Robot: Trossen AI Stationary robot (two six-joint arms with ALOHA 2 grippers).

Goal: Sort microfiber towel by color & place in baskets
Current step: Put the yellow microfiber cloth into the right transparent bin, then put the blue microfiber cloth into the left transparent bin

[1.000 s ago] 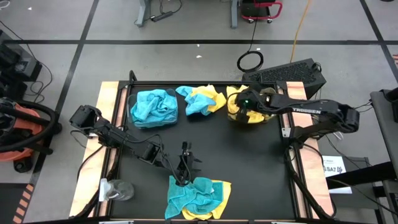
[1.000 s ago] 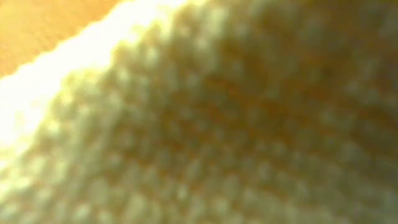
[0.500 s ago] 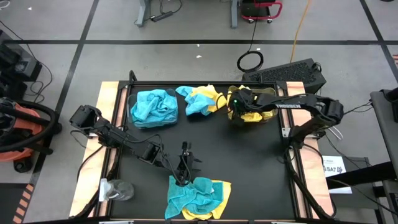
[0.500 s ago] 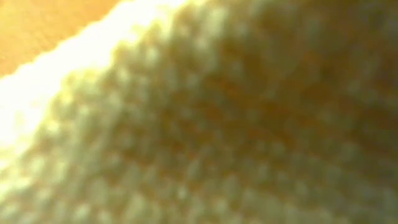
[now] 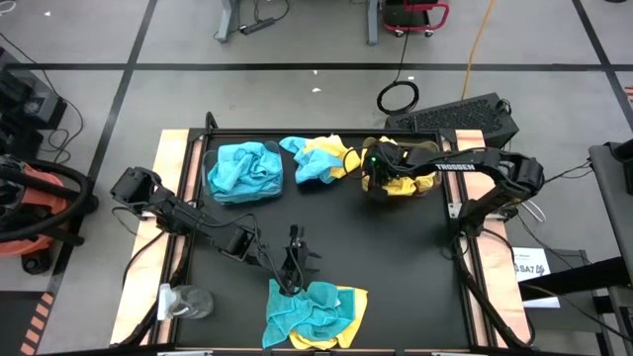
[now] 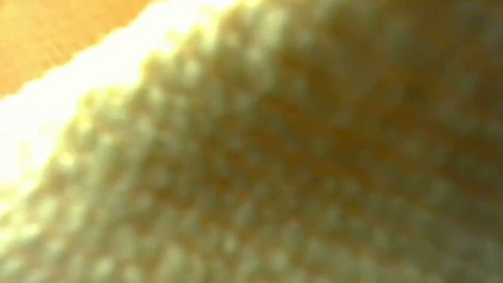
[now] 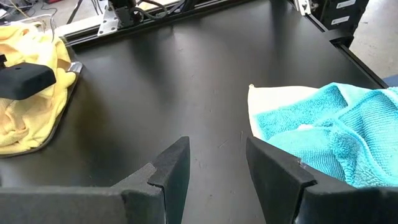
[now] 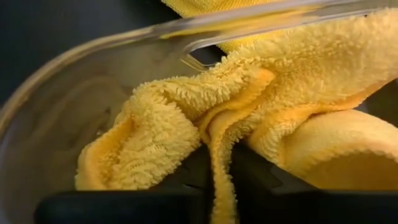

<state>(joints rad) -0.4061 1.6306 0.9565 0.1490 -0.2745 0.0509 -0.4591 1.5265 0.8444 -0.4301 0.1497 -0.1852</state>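
In the high view my right gripper reaches into the right clear basket at the table's far side and is shut on a yellow towel. The left clear basket holds teal towels. Between the baskets lies a mixed teal and yellow heap. A second heap lies at the near edge. My left gripper hovers open just beyond that heap, above bare table, with the teal towel beside its fingers. A yellow towel fills the low view. My right gripper pinches a raised fold of the yellow towel between its two fingers. It comes slanting down from the table's right. The towel lies bunched inside the clear basket's wall, with the rest of it resting there.
A clear cup-like object stands at the table's near left corner. Bare black tabletop stretches between the near heap and the baskets. Wooden strips and metal frame rails edge the table on both sides.
My right gripper has shifted a little toward the table's left over the yellow basket, and its arm has drawn in closer to the table. The left arm and the heaps have stayed put.
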